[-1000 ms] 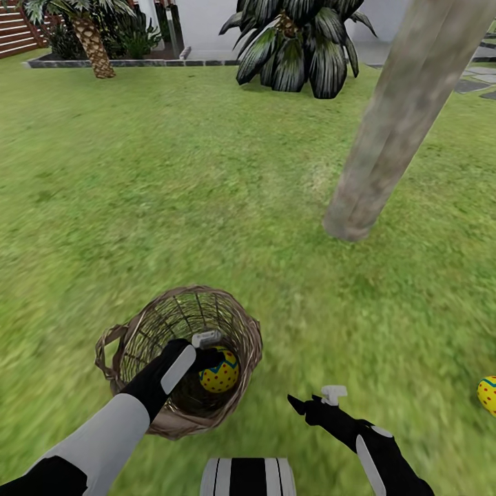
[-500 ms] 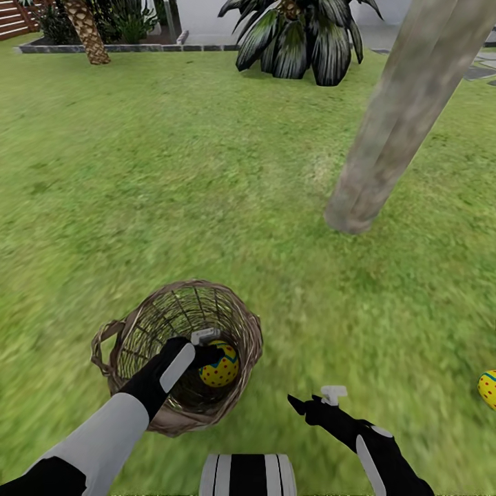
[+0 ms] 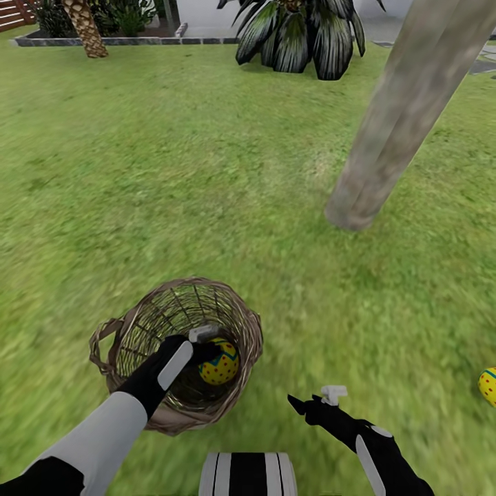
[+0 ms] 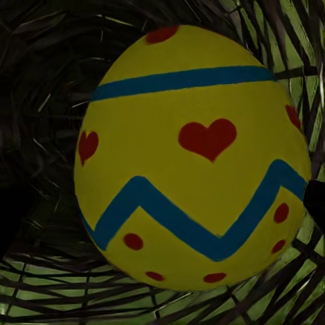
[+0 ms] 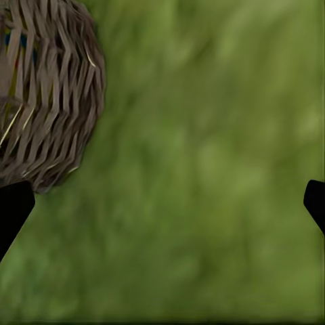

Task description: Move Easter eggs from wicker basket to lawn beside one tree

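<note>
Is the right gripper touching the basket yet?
Apart. The head view shows the right gripper over grass, with green lawn plainly between it and the wicker basket.

One egg (image 3: 219,362) is seen inside the basket (image 3: 238,313) on the lawn (image 3: 172,172); another egg (image 3: 488,386) lies far right, nearer than the tree (image 3: 386,148).

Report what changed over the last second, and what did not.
The head camera tipped down slightly, so the whole scene slid up. Within the wicker basket the left gripper stayed at the Easter egg, with no lift visible. The right gripper stayed open over the lawn; the second egg stayed on the grass.
</note>
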Robot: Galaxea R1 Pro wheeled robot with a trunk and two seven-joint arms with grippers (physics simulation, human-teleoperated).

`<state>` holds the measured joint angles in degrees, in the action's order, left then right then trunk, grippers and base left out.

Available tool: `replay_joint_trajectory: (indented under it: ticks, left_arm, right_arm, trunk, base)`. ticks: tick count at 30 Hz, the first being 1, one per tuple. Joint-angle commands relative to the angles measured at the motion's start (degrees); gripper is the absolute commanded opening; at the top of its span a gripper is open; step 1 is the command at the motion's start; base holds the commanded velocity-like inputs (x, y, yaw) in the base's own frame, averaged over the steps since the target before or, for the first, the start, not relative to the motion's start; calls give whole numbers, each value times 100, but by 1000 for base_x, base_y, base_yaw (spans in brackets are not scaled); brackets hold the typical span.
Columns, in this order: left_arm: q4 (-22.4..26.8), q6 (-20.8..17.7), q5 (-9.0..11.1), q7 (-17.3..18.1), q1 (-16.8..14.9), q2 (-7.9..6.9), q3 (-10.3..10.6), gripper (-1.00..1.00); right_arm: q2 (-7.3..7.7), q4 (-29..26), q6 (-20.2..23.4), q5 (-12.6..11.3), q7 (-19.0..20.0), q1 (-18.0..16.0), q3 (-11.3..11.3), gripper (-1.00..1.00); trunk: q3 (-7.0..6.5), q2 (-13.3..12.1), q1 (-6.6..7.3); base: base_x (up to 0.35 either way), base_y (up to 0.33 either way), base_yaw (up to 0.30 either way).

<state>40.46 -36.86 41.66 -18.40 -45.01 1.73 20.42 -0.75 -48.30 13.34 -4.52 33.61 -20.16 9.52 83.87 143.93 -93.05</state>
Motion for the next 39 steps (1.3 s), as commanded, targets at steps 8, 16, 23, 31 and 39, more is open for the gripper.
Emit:
replay_joint_trajectory:
  ticks: [8, 16, 23, 31, 39]
  left_arm:
    - [75, -5, 62, -56, -7, -106, 6, 100]
    - [245, -5, 66, -30, -8, -115, -2, 100]
    - [261, -18, 75, 17, -8, -115, -9, 100]
    - [268, -30, 81, 147, -8, -117, -76, 100]
    - [269, -31, 79, 395, -8, -120, -98, 100]
  right_arm:
    - [-10, -4, 56, -43, 25, -3, 24, 100]
    - [-5, -4, 43, -48, 72, -5, 24, 100]
    - [-5, -4, 37, -49, 82, -3, 24, 100]
    - [-4, -4, 31, -49, 84, -4, 24, 100]
    - [-4, -4, 30, -49, 84, -4, 24, 100]
  trunk:
    - [26, 3, -1]
    - [26, 3, -1]
    - [49, 4, -4]
    - [137, 10, -14]
    - [137, 10, -14]
  base:
    - [0, 0, 0]
    - [0, 0, 0]
    - [0, 0, 0]
    - [0, 0, 0]
    - [0, 0, 0]
